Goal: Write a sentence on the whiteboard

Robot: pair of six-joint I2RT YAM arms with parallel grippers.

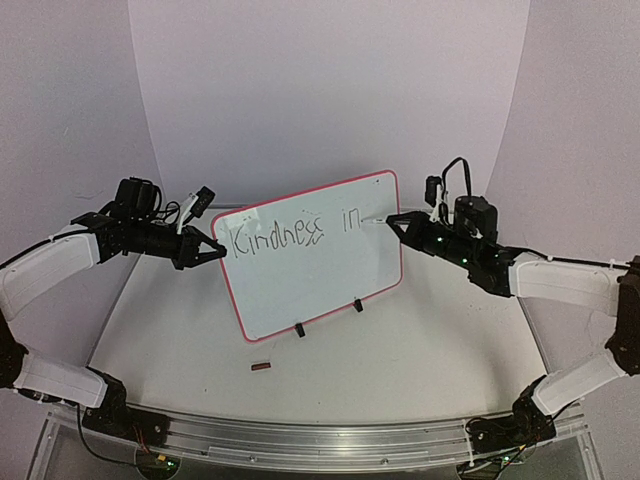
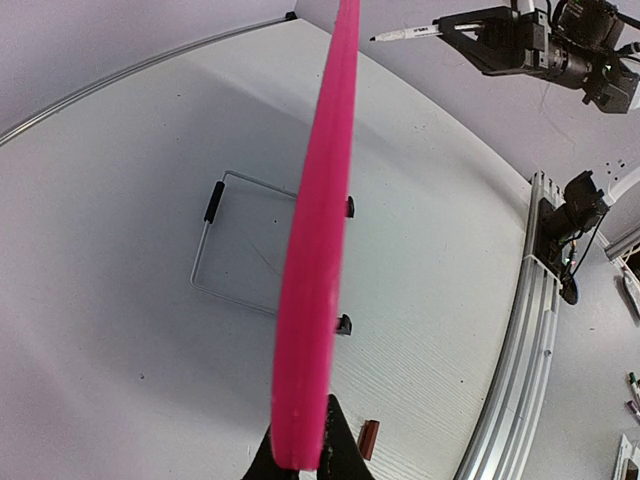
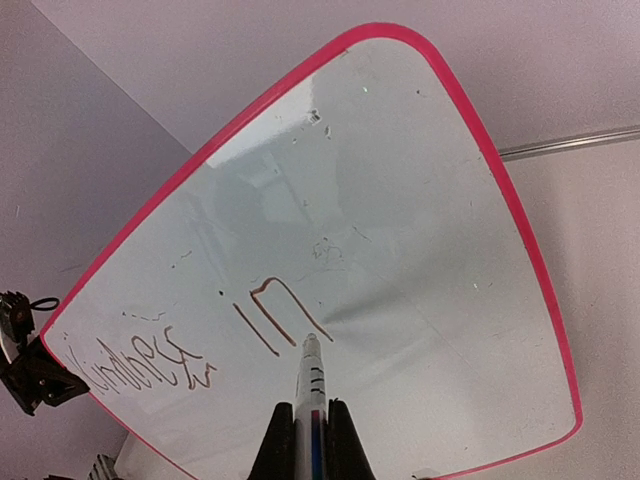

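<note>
At centre-left, the left gripper [image 1: 213, 248] clamps the rounded red rim of the glossy whiteboard [image 1: 320, 285] standing mid-frame. The sentence [image 1: 277, 238], thin and uneven, crosses its top. At right, the right gripper [image 1: 396, 222] pinches a slim white marker [image 1: 375, 221], its tip beside "in".

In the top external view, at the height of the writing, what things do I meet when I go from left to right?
Left gripper, clamped on the edge of the whiteboard → sentence "Kindness in" → marker → right gripper holding it.
</note>
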